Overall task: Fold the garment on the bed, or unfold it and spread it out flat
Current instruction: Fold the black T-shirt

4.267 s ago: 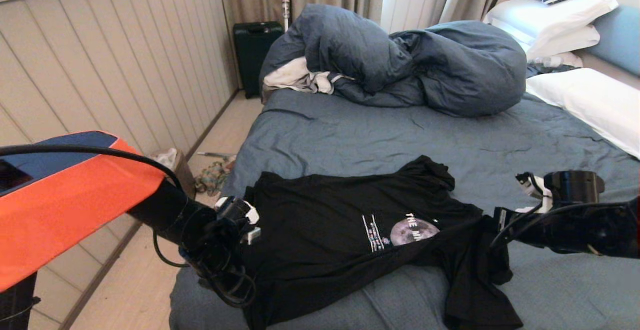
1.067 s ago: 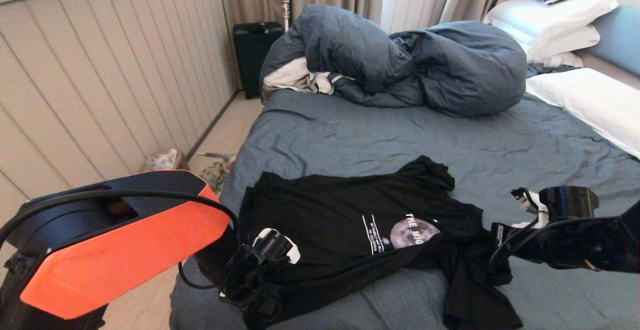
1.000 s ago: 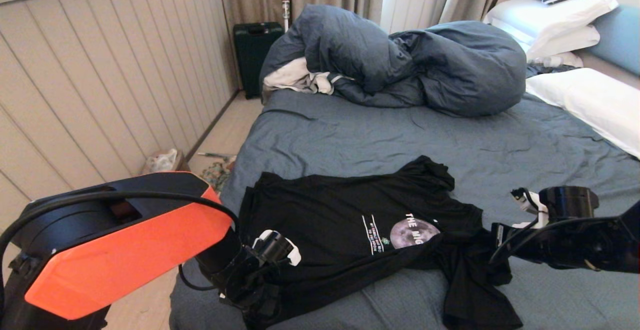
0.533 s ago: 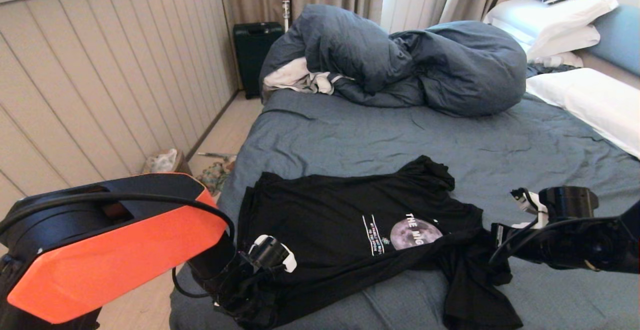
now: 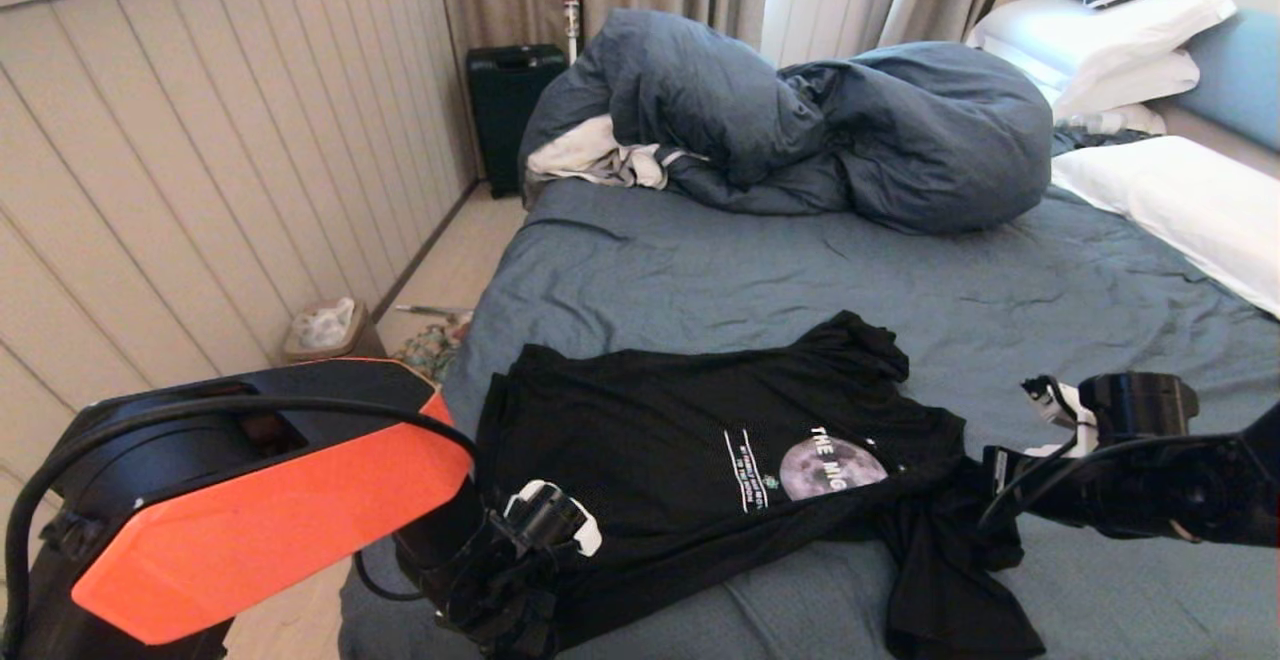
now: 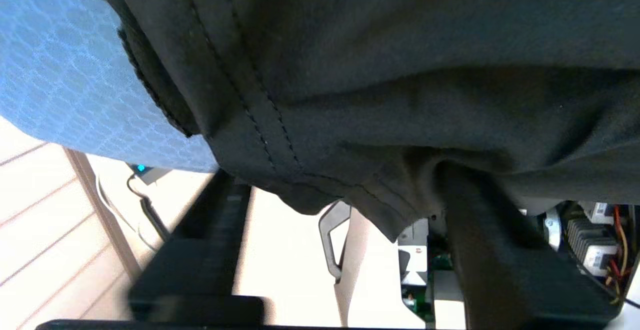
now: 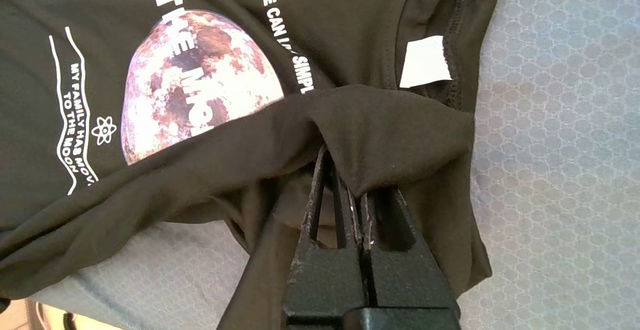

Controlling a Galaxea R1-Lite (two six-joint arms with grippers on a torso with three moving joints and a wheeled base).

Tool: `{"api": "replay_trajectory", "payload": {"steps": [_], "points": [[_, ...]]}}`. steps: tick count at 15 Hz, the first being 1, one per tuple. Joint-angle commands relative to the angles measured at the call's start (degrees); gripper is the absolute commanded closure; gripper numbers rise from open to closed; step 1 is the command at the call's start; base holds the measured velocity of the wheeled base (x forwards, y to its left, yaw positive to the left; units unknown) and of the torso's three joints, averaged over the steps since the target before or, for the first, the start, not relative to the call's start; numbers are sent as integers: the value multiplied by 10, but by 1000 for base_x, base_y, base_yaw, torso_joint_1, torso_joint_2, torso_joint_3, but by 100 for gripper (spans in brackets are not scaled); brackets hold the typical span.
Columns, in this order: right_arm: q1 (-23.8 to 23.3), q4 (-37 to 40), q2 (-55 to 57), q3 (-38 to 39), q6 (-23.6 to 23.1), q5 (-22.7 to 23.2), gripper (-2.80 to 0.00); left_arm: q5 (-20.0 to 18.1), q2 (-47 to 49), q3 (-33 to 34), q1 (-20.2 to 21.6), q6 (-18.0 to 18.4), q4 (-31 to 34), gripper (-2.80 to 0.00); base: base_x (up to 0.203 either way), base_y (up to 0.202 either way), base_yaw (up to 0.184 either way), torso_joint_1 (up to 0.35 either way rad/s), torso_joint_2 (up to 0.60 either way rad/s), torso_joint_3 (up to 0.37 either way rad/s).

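Observation:
The garment, a black T-shirt with a moon print, lies rumpled near the front edge of the bed. My left gripper is low at the shirt's near-left hem corner. In the left wrist view the stitched hem of the garment drapes between the spread fingers of the left gripper, and one finger sits under the cloth. My right gripper is at the shirt's right side. The right gripper is shut on a fold of the garment below the white neck tag.
A bulky slate-blue duvet with a white-grey cloth is heaped at the far side. White pillows lie at the right. A dark suitcase and a small bin stand on the floor by the panelled wall.
Over several seconds my left arm dropped from the shirt's left edge to its near-left hem corner; in the last second it barely shifted. The right gripper kept its hold.

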Motion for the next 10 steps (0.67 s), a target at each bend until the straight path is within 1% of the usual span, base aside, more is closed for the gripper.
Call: {"api": "replay_trajectory", "payload": {"steps": [1, 5, 8, 10], "points": [[0, -2, 1, 0, 0, 1, 0, 2, -2, 1, 0, -2, 1, 0, 0, 0, 0, 0, 0, 0], [0, -2, 0, 0, 0, 1, 0, 0, -68, 29, -7, -2, 8, 0, 0, 0, 0, 0, 0, 0], [0, -1, -20, 12, 1, 1, 0, -2, -115, 78, -24, -8, 8, 0, 0, 0, 0, 0, 0, 0], [0, -1, -42, 32, 1, 1, 0, -2, -142, 98, -25, -10, 9, 0, 0, 0, 0, 0, 0, 0]]}}
